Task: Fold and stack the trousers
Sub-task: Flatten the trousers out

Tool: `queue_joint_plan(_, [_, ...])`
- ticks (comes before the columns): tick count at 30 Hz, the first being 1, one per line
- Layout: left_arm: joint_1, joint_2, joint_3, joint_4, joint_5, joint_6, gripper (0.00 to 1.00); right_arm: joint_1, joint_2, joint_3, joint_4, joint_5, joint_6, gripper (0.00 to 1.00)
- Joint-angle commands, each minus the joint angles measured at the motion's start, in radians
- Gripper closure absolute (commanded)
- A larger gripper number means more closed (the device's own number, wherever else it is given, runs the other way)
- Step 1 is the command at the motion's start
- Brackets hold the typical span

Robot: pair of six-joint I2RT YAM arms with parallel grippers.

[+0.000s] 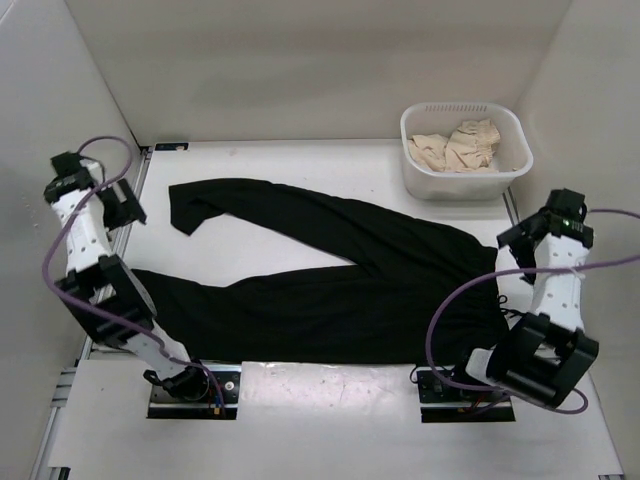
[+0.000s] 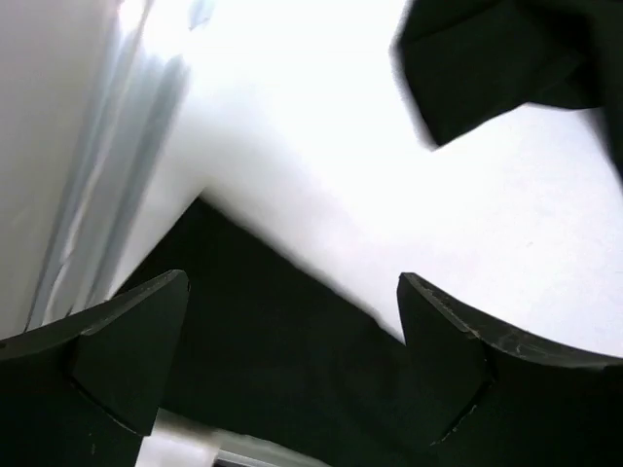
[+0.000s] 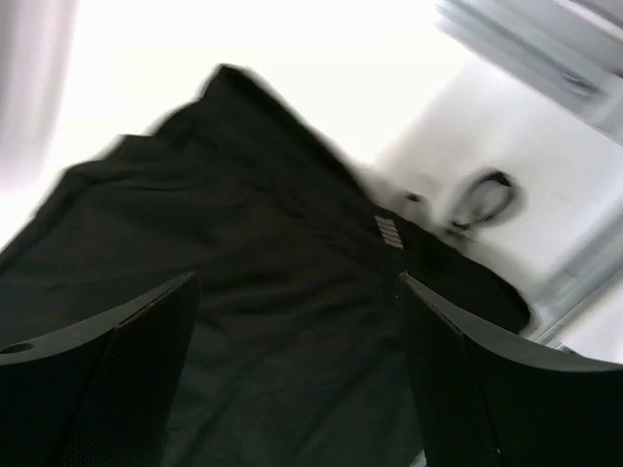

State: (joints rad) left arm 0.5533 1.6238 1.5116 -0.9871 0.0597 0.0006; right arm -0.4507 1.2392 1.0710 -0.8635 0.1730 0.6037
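Black soft-fabric trousers [image 1: 330, 290]: laid flat on white table [image 1: 300, 170], waist to right, legs splayed in a V to left.

Risks (est.):
1. Legs are not aligned, so a fold made now would prob. come out skewed.
2. Thin cloth may be pinched one layer only, then bunch or slip on lifting.
3. Right arm's purple cable [image 1: 437, 325] loops over the waist area; a snag is poss.

Left gripper [image 2: 292, 282]: jaws wide, nothing held. It is poised over the lower leg [image 2: 273, 370]; the upper leg hem [image 2: 487, 68] lies apart, beyond.

Right gripper [image 3: 297, 282]: jaws wide, nothing held. It is poised over the waist end [image 3: 243, 214], w/ a small label [image 3: 387, 232] just beyond the fingers.

No contact w/ cloth is seen at either gripper.
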Motion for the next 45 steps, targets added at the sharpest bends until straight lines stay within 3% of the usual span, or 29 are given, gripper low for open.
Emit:
queue_joint_plan(1, [-0.088, 0.19, 0.086, -0.016, 0.098, -0.001, 0.0, 0.075, 0.13, 0.099, 0.092, -0.045, 0.048, 0.16])
queue_joint_plan(5, [-0.167, 0.39, 0.306, -0.004, 0.1, -0.001, 0.0, 0.141, 0.348, 0.243, 0.121, -0.089, 0.111, 0.17])
queue_joint_plan(10, [-0.262, 0.53, 0.36, 0.057, 0.049, -0.001, 0.01, 0.208, 0.537, 0.357, 0.135, -0.089, 0.182, 0.17])
queue_joint_plan(13, [-0.302, 0.58, 0.36, 0.102, -0.004, -0.001, 0.08, 0.208, 0.641, 0.369, 0.135, -0.089, 0.248, 0.16])
queue_joint_plan(16, [-0.314, 0.608, 0.346, 0.134, -0.066, -0.001, 0.22, 0.199, 0.719, 0.357, 0.178, -0.099, 0.306, 0.16])
queue_joint_plan(17, [-0.314, 0.622, 0.346, 0.134, -0.08, -0.001, 0.26, 0.199, 0.733, 0.357, 0.178, -0.099, 0.315, 0.2])
queue_joint_plan(19, [-0.314, 0.622, 0.346, 0.143, -0.116, -0.001, 0.45, 0.199, 0.776, 0.357, 0.178, -0.078, 0.315, 0.3])
queue_joint_plan(20, [-0.314, 0.622, 0.346, 0.143, -0.13, -0.001, 0.55, 0.199, 0.79, 0.371, 0.169, -0.055, 0.315, 0.46])
queue_joint_plan(22, [-0.314, 0.611, 0.329, 0.152, -0.15, -0.001, 0.86, 0.19, 0.813, 0.38, 0.158, -0.055, 0.292, 0.7])
queue_joint_plan(23, [-0.314, 0.573, 0.317, 0.153, -0.159, -0.001, 0.86, 0.19, 0.813, 0.38, 0.158, -0.046, 0.275, 0.9])
queue_joint_plan(25, [-0.314, 0.512, 0.253, 0.18, -0.185, -0.001, 0.86, 0.19, 0.795, 0.368, 0.149, -0.012, 0.26, 1.0])
queue_joint_plan(31, [-0.314, 0.242, 0.014, 0.209, -0.259, -0.001, 0.86, 0.19, 0.694, 0.325, 0.149, 0.045, 0.186, 1.0])
queue_joint_plan(32, [-0.314, 0.219, -0.089, 0.209, -0.311, -0.001, 0.86, 0.19, 0.681, 0.316, 0.149, 0.045, 0.176, 1.0])
queue_joint_plan(34, [-0.305, 0.165, -0.196, 0.209, -0.359, -0.001, 0.77, 0.19, 0.661, 0.307, 0.158, 0.045, 0.145, 1.0])
queue_joint_plan(36, [-0.29, 0.137, -0.306, 0.2, -0.364, -0.001, 0.61, 0.19, 0.637, 0.307, 0.147, 0.069, 0.125, 1.0])
queue_joint_plan(37, [-0.279, 0.118, -0.306, 0.18, -0.336, -0.001, 0.35, 0.19, 0.637, 0.307, 0.147, 0.069, 0.105, 1.0])
queue_joint_plan(39, [-0.247, 0.117, -0.234, 0.122, -0.197, -0.001, 0.05, 0.19, 0.637, 0.319, 0.138, 0.08, 0.085, 1.0])
queue_joint_plan(41, [-0.216, 0.137, -0.127, 0.065, -0.091, -0.001, 0.0, 0.199, 0.637, 0.352, 0.127, 0.091, 0.061, 1.0])
queue_joint_plan(42, [-0.207, 0.16, 0.003, 0.047, -0.005, -0.001, 0.0, 0.208, 0.637, 0.362, 0.115, 0.091, 0.061, 1.0])
queue_joint_plan(45, [-0.207, 0.29, 0.247, -0.004, 0.074, -0.001, 0.0, 0.208, 0.646, 0.371, 0.115, 0.082, 0.05, 1.0])
